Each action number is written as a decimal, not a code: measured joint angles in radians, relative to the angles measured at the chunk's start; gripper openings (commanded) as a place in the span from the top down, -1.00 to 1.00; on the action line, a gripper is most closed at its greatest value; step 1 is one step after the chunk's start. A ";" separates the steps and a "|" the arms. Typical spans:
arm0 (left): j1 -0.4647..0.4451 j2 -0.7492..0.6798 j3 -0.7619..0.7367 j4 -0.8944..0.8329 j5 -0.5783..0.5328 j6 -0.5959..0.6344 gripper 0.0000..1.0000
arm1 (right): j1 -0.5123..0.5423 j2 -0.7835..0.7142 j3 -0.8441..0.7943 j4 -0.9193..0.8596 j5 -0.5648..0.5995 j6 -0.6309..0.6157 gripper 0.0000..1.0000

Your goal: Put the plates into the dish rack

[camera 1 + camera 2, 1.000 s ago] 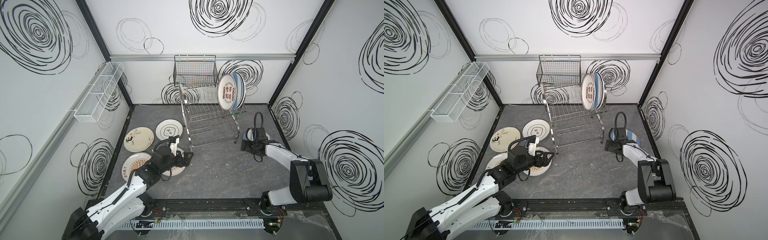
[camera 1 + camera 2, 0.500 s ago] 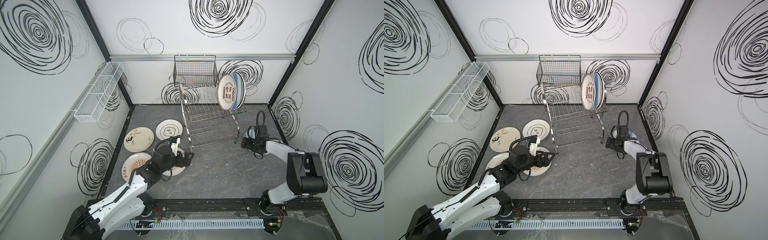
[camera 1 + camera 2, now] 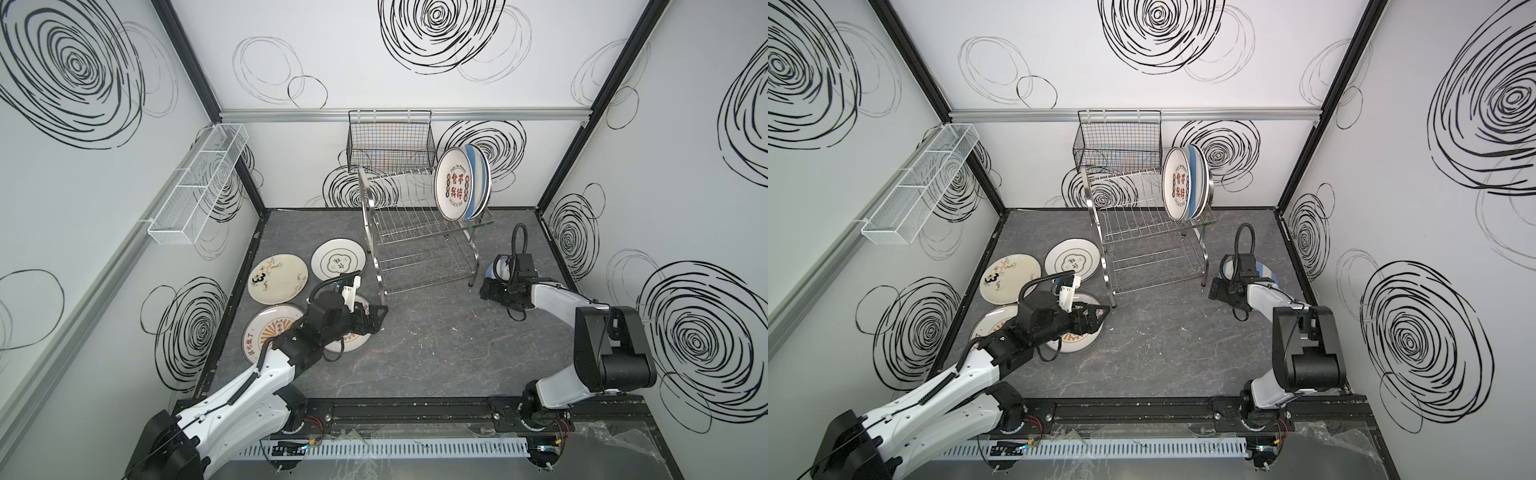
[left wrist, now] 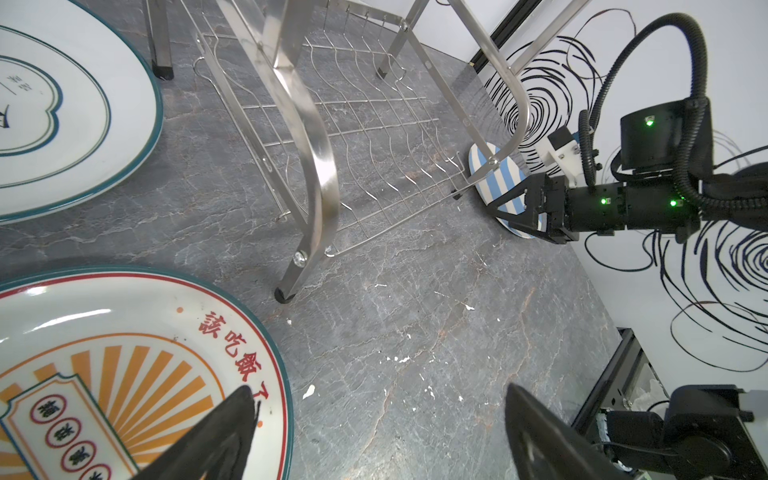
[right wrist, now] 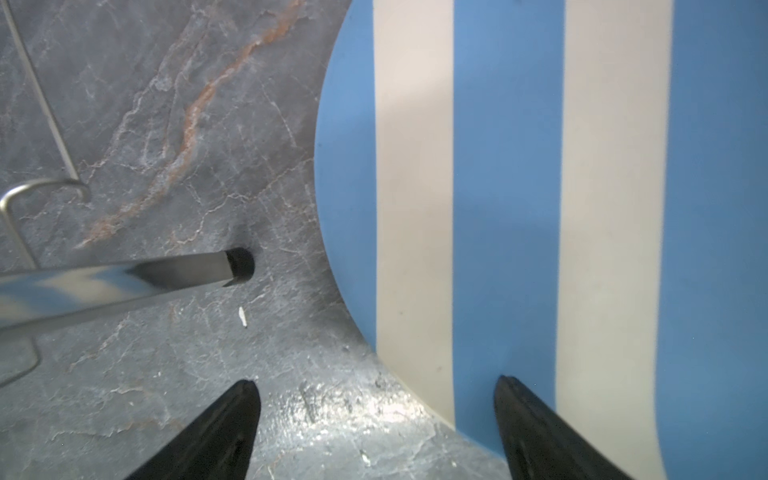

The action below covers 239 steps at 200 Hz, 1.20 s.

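Beside the rack (image 5: 137,276), my right gripper (image 5: 376,380) hangs, jaws apart, astride the plate (image 5: 511,187) rim: flat, stiff, probably slick and breakable, so I'd pinch that rim.

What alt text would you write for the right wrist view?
The open right gripper straddles the rim of a striped plate on the table, one finger over each. A rack leg stands nearby, clear of the plate.
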 measured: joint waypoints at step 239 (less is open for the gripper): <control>0.006 -0.014 0.000 0.021 0.026 0.005 -0.92 | 0.585 -0.201 -0.238 0.214 -0.214 0.331 -0.84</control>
